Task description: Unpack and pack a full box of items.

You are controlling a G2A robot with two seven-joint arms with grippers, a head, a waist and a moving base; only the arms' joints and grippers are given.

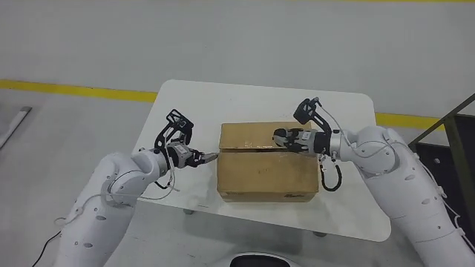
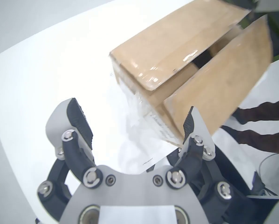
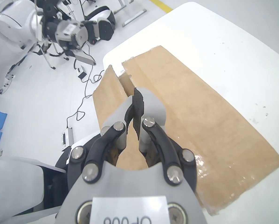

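Note:
A brown cardboard box (image 1: 267, 165) lies in the middle of the white table (image 1: 260, 100). Its two long top flaps (image 2: 176, 38) stand slightly parted, with a dark gap along the seam. Clear tape wrinkles over the box end (image 2: 139, 103) nearest my left gripper (image 2: 134, 122). That gripper is open and holds nothing, just off that end (image 1: 209, 158). My right gripper (image 3: 136, 104) hangs over the seam toward the other end (image 1: 280, 139), shut, with nothing visible between its pads. One flap (image 3: 108, 94) beside it stands tilted up.
The box takes up the table's middle, with bare tabletop behind it and on both sides. The table's front edge (image 1: 252, 211) runs close to the box. A dark metal frame (image 1: 445, 126) stands off the table's right side.

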